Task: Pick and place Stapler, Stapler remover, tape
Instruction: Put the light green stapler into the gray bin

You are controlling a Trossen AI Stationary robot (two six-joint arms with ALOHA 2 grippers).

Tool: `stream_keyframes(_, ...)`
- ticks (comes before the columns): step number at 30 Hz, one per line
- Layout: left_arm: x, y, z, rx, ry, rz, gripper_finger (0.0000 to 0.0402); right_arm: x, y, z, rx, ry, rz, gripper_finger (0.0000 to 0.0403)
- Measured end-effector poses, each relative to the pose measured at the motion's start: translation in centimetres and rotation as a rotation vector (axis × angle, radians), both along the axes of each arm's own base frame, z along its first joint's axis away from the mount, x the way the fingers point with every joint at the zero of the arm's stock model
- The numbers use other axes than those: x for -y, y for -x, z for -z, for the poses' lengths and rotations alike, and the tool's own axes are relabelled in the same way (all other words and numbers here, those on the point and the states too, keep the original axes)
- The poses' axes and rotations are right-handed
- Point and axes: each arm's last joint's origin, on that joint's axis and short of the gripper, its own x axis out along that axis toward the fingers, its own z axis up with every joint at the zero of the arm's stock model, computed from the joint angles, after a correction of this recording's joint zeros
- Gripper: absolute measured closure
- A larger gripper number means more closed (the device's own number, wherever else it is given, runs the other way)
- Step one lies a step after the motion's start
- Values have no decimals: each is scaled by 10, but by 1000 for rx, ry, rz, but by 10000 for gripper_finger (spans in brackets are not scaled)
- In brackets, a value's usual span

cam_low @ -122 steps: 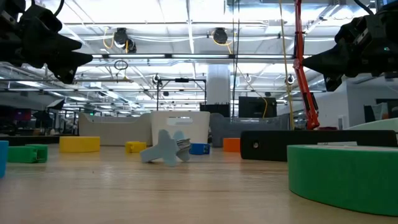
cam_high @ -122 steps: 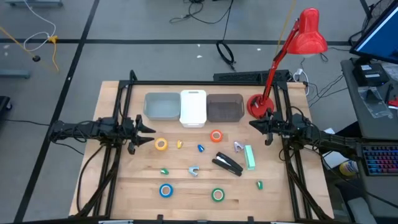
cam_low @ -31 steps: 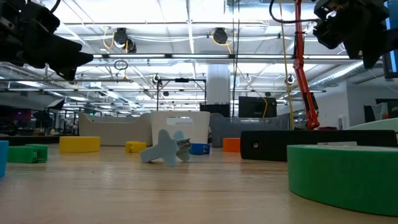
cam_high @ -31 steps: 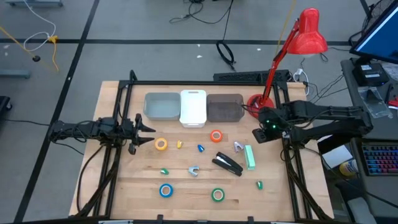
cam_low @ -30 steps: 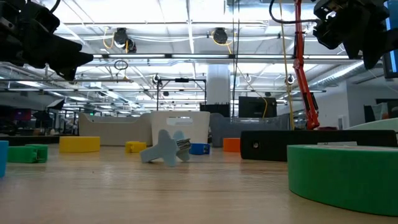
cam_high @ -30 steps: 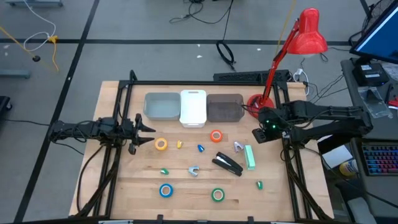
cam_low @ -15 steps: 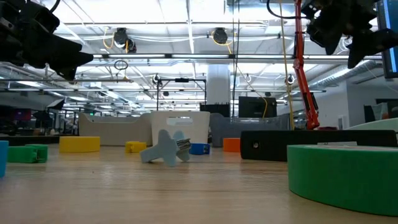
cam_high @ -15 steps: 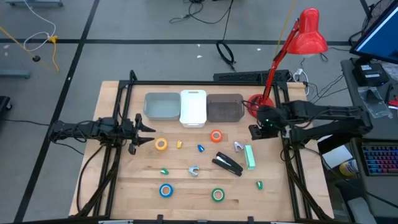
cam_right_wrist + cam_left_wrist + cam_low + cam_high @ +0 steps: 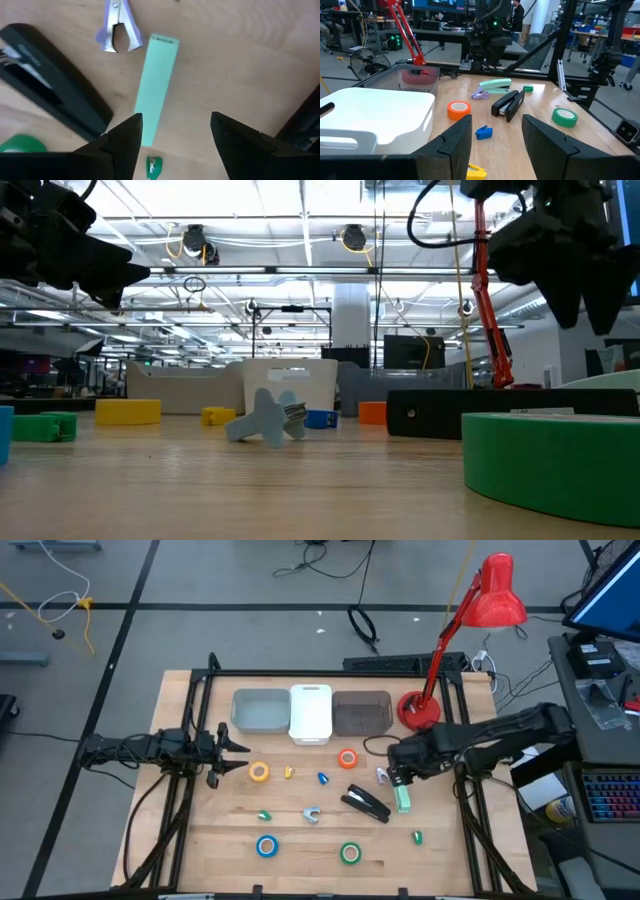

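The black stapler [image 9: 367,804] lies flat on the wooden table, right of centre. A purple stapler remover [image 9: 117,35] and a mint-green slim stapler [image 9: 156,85] lie beside it. A grey-blue remover [image 9: 311,814] lies nearer the middle. The tape rolls lie flat: yellow [image 9: 259,772], orange [image 9: 347,758], blue [image 9: 266,846], green [image 9: 350,854]. My right gripper [image 9: 172,137] hangs open above the mint stapler, pointing down and touching nothing. My left gripper [image 9: 243,748] waits open at the table's left, above the surface.
Three bins stand in a row at the far side: grey-green [image 9: 258,710], white [image 9: 310,713], dark [image 9: 361,713]. A red desk lamp [image 9: 495,595] stands at the far right corner. Small clips lie scattered: yellow [image 9: 288,772], blue [image 9: 323,778], green [image 9: 417,836].
My right gripper has swung toward the near edge and has tipped to point down, ending over the mint stapler and the purple remover. Nothing on the table has moved.
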Motion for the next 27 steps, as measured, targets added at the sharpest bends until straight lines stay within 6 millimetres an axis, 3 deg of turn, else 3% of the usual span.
stream_keyframes(9,0,0,0,1,0,0,224,-17,-9,9,16,34,42,173)
stream_keyframes(18,0,0,0,2,0,1,224,-33,-12,31,82,-6,93,173)
stream_keyframes(27,0,0,0,4,5,1,224,-34,-3,51,54,-2,114,176)
